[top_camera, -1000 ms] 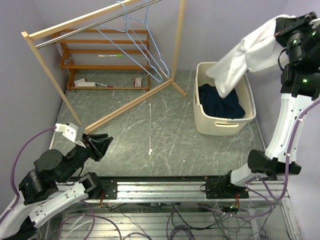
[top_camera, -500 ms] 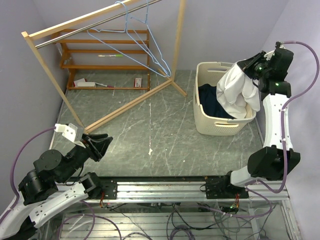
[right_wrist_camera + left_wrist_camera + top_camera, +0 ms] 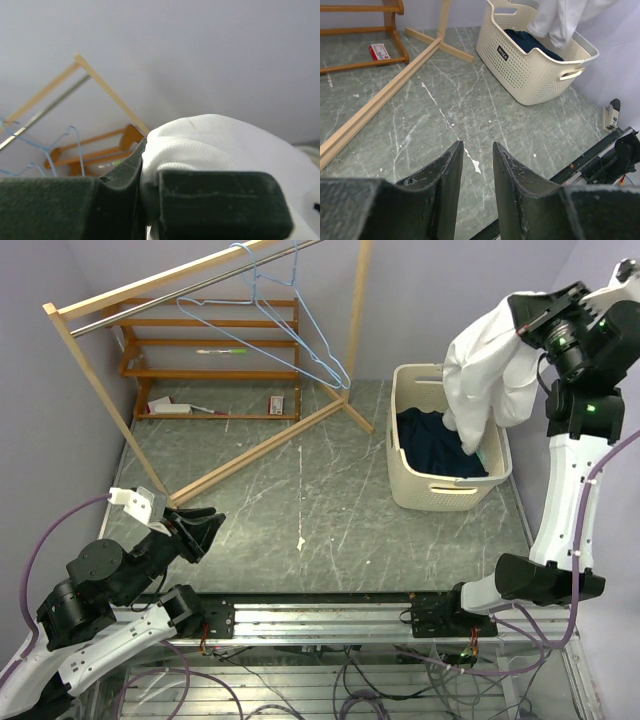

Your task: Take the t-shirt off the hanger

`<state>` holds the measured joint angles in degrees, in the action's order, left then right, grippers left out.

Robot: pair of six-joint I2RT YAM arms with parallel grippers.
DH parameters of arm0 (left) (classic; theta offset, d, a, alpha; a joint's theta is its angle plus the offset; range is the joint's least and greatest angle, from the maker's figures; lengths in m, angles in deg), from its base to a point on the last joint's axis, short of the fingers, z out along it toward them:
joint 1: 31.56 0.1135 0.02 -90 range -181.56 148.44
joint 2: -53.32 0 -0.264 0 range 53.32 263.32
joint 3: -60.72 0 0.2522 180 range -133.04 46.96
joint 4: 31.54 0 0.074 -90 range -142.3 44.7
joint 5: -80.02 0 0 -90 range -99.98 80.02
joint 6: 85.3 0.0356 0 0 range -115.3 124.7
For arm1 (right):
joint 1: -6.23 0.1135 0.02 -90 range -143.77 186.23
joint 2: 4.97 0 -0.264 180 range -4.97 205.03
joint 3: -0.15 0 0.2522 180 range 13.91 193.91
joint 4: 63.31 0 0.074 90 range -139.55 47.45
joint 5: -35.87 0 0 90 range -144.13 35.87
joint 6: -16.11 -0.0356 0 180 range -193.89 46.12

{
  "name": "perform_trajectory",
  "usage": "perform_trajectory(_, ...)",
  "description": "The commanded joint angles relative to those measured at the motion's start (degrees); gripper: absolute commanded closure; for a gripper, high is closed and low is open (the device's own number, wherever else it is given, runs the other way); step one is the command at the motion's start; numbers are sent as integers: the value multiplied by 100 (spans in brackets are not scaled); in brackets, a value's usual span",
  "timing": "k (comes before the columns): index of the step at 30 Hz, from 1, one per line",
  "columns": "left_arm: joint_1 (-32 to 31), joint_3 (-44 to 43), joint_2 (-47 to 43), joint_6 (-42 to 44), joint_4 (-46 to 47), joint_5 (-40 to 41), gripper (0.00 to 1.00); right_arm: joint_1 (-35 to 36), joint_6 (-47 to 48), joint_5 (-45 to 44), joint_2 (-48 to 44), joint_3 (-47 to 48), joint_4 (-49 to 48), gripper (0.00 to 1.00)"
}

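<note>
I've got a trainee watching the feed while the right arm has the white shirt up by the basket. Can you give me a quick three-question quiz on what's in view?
1. True or false: the right gripper is clamped on the white t-shirt, which hangs over the basket.
2. What lies inside the basket? A) a dark blue garment; B) a red towel; C) a pair of shoes.
3. How many garments are on the blue hangers on the rail?

Key: 1 true; 2 A; 3 zero, the hangers are bare.
</note>
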<state>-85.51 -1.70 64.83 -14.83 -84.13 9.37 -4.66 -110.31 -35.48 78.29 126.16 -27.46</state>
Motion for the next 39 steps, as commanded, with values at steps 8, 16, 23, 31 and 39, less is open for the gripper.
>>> perform_trajectory(8,4,24,-135,-33,121,122,59,26,-145,48,-253,-1224,-591,100)
perform_trajectory(16,6,27,-127,-38,117,118,58,26,-102,398,71,-1972,-136,31)
perform_trajectory(23,7,19,-79,-55,104,154,50,121,-2,456,-604,-2532,-240,12)
perform_trajectory(31,3,11,-103,-68,92,202,46,432,700,669,-665,-2567,648,0)
perform_trajectory(39,8,7,-175,-107,73,262,46,676,905,350,-1800,-4428,837,0)
